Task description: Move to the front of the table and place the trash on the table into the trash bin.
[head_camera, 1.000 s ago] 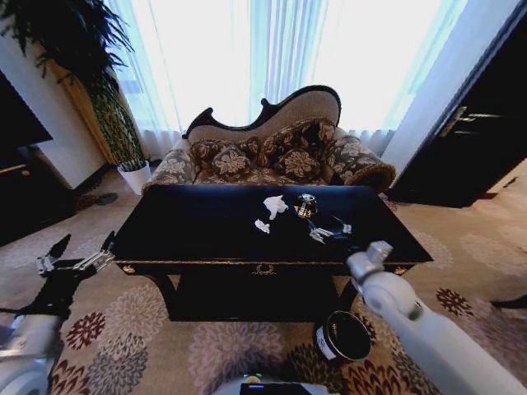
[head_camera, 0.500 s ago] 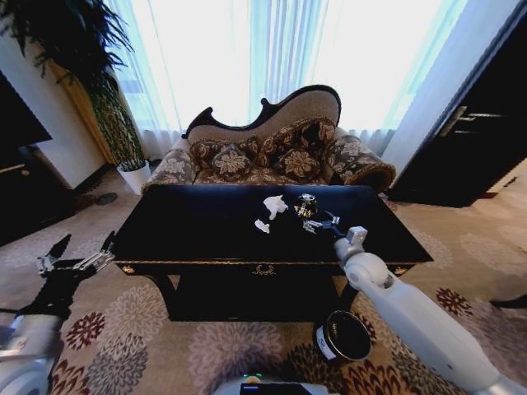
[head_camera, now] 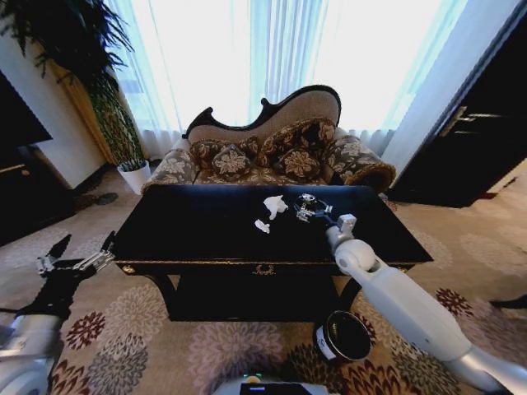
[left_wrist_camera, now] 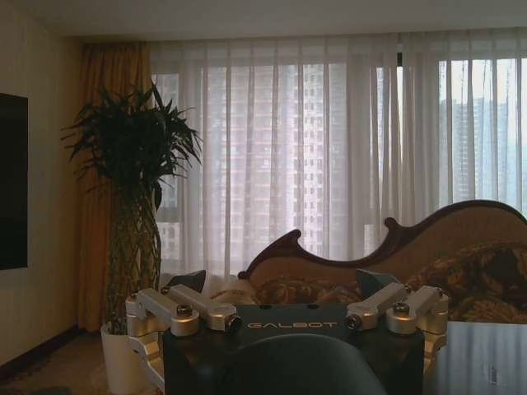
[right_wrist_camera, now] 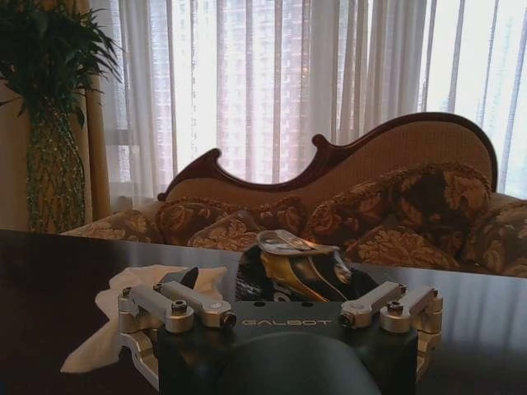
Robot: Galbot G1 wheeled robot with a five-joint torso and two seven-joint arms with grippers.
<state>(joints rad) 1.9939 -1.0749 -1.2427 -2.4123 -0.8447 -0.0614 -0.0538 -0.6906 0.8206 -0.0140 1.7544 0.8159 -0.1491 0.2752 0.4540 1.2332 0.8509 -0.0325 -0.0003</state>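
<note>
Right hand (head_camera: 310, 209) stretched out over the black surface (head_camera: 198, 226), fingers spread, hovering right at the dark shiny roundish object (head_camera: 306, 204) without closing on it. From the right wrist view, same object (right_wrist_camera: 298, 271) sitting just ahead between the spread fingers (right_wrist_camera: 177, 306), with the crumpled white paper wad (right_wrist_camera: 144, 284) just beside it. Smaller white scrap (head_camera: 262, 225) lying nearer the front edge, apart from the wad (head_camera: 274, 206). Trash bin (head_camera: 342, 336) down on the patterned carpet, below the surface's front right part, well apart from all the trash.

Likely trouble: glossy round thing slipping or rolling away if pinched off-centre, skidding on the polished top. Could also nudge the paper wad aside, or snag it together with the object, given how close they lie.

Left hand (head_camera: 78, 260) parked low at the left, off the surface's corner, fingers spread, holding nothing. Ornate sofa (head_camera: 272, 152) close behind the surface, potted plant (head_camera: 99, 90) at far left; neither in the reach path.
</note>
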